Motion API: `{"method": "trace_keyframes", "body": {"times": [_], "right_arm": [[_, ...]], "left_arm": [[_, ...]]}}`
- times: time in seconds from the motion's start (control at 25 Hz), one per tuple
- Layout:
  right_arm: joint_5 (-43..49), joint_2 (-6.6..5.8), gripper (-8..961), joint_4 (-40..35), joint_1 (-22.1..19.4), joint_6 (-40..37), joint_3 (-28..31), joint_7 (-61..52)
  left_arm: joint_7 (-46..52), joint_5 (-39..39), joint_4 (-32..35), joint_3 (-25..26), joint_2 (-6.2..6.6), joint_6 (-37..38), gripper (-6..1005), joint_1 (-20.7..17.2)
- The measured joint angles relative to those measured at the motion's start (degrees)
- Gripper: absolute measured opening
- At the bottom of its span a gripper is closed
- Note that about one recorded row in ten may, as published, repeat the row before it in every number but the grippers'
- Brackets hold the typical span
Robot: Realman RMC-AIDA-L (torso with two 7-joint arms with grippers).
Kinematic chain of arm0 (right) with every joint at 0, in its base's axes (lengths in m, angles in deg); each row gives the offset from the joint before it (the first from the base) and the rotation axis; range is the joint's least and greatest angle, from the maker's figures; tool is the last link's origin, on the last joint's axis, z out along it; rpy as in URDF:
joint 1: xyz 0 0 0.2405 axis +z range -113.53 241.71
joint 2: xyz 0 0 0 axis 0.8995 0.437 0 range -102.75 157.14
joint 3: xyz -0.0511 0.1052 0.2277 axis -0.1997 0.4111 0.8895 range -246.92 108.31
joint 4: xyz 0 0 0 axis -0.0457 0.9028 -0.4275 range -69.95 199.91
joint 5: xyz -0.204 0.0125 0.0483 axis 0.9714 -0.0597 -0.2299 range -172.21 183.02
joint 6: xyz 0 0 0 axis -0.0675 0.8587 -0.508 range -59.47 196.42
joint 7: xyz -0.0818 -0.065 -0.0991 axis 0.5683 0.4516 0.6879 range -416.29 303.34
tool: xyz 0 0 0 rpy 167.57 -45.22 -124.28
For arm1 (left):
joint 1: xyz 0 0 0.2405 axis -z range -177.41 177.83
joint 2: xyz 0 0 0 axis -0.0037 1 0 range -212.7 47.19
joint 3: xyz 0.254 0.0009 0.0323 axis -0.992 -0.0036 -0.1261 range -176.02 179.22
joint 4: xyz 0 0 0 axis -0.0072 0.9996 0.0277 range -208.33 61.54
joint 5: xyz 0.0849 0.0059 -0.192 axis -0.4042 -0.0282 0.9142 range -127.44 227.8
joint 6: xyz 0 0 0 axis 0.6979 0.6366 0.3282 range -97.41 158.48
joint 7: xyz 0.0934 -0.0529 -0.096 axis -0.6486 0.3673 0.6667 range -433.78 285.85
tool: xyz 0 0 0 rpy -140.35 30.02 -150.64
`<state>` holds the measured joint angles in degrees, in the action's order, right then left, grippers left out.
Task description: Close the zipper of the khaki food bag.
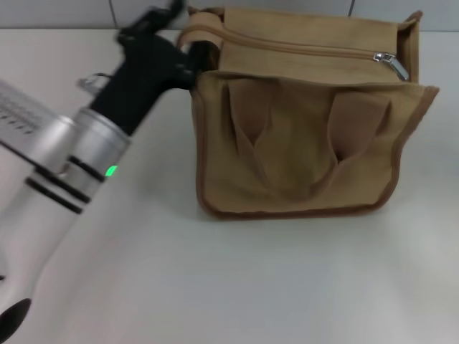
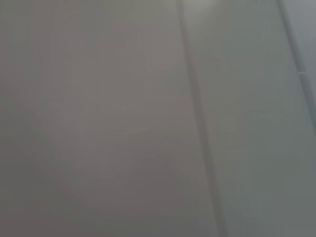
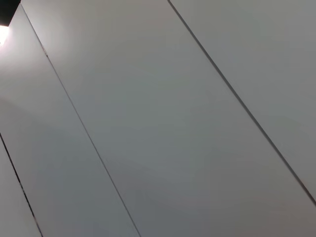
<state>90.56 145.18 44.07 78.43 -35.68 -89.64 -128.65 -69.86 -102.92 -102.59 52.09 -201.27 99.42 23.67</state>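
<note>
The khaki food bag is sitting on the white table. The left gripper is touching its left top corner; its grip cannot be told. The zipper slider is sitting at the right end.

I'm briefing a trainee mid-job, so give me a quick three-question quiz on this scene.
1. True or false: the silver slider sits at the robot's right end of the bag.
2. The tool at the bag's other end belongs to which arm? A) left B) right C) both
3. Fill in: the bag's two handles lie flat on its ____ panel.
Key: 1 true; 2 A; 3 front.
</note>
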Motion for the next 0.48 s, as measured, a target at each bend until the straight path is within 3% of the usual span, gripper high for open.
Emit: {"method": "trace_keyframes", "body": {"times": [0.08,0.16,0.48], "right_arm": [[0.2,0.02,607,0.0,0.0,0.0,0.0,0.1],[0.5,0.04,610,0.0,0.2,0.0,0.0,0.1],[1.5,0.64,623,0.0,0.9,0.1,0.2,1.3]], "left_arm": [[0.0,-0.2,0.2,3.1,0.02,0.1,268,-1.6],[-0.3,-0.2,0.8,5.9,-0.09,0.2,301,-2.8],[4.0,0.3,3.3,14.5,-0.24,3.3,605,-6.2]]}}
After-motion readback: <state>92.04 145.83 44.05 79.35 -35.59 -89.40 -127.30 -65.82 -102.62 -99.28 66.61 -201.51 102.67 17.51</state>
